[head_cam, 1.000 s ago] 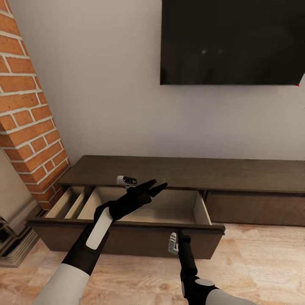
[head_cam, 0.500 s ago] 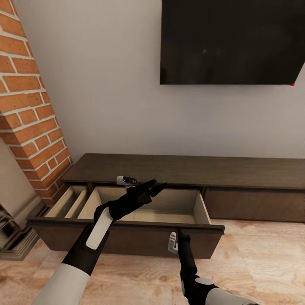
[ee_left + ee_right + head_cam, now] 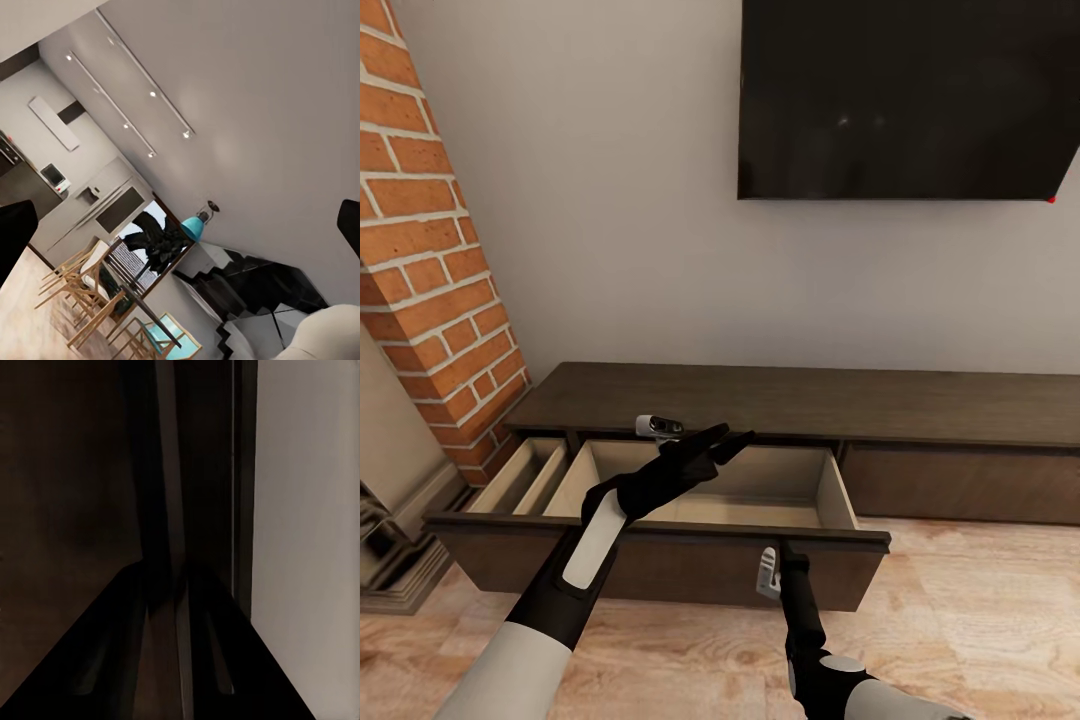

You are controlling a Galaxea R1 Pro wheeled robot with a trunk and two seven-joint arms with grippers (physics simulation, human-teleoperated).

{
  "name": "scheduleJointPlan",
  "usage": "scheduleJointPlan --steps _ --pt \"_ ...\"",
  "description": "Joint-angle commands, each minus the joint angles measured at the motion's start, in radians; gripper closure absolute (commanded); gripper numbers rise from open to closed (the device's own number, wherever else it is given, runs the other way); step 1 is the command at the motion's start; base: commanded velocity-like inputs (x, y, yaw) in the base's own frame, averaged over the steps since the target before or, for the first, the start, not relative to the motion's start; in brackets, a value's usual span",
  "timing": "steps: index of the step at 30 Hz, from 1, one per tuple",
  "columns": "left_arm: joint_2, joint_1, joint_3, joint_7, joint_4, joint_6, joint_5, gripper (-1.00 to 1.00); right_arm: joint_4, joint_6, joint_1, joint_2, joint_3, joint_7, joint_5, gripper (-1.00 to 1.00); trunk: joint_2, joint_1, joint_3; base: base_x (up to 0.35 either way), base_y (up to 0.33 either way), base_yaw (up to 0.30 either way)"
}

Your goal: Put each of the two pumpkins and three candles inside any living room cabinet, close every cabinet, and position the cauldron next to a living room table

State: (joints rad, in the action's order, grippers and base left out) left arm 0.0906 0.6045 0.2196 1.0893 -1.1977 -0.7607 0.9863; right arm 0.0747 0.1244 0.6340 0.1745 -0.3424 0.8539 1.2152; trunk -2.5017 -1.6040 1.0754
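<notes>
The cabinet (image 3: 810, 400) is a long, low, dark brown unit against the wall. Its left drawer (image 3: 660, 570) is pulled out, showing a pale wood interior with nothing visible inside. My left gripper (image 3: 730, 436) hovers over that drawer, open and empty; in the left wrist view its fingertips (image 3: 11, 232) sit far apart. My right gripper (image 3: 792, 552) is at the top edge of the drawer front, right of its middle. In the right wrist view its fingers (image 3: 112, 615) close in on a thin dark panel edge. The pumpkins, candles, cauldron and table are out of view.
A black TV (image 3: 910, 100) hangs on the wall above the cabinet. A brick chimney (image 3: 430, 250) and hearth rise at the left. A narrower drawer compartment (image 3: 520, 475) lies beside the open one. Wooden floor (image 3: 980, 620) spreads to the right. The left wrist view looks up at ceiling and dining chairs (image 3: 82, 292).
The view shifted slightly a second ago, moving the brick wall and cabinet top a little right. Both grippers and the drawer front hold their places; nothing differs in the last half second.
</notes>
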Motion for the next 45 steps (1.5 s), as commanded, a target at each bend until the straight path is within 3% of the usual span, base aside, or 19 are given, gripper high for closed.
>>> scheduleJointPlan --steps 1,6,7,18,30,45 --pt "0.0 0.0 0.0 0.0 0.0 0.0 0.0 -1.0 0.002 0.003 -0.007 0.0 0.02 0.026 -0.003 1.0 0.0 0.0 0.0 0.0 0.0 0.0" --pt "0.0 0.0 0.0 0.0 0.0 0.0 0.0 -1.0 0.001 0.003 -0.007 0.0 0.02 0.025 -0.002 1.0 0.0 0.0 0.0 0.0 0.0 0.0" --pt "0.0 0.0 0.0 0.0 0.0 0.0 0.0 -1.0 0.001 0.003 -0.007 0.0 0.02 0.025 -0.002 -1.0 0.0 0.0 0.0 0.0 0.0 0.0" --pt "0.0 0.0 0.0 0.0 0.0 0.0 0.0 -1.0 0.001 0.003 -0.007 0.0 0.02 0.025 -0.003 -1.0 0.0 0.0 0.0 -0.005 0.0 0.0" --pt "0.0 0.0 0.0 0.0 0.001 0.0 0.0 -1.0 0.001 0.003 -0.007 0.0 0.02 0.026 -0.003 -1.0 0.0 0.0 0.0 -0.247 0.0 0.0" --pt "0.0 0.0 0.0 0.0 0.001 0.0 0.0 -1.0 0.0 0.0 -0.007 0.0 0.02 0.025 -0.002 -1.0 0.0 0.0 0.0 -0.016 0.0 0.0"
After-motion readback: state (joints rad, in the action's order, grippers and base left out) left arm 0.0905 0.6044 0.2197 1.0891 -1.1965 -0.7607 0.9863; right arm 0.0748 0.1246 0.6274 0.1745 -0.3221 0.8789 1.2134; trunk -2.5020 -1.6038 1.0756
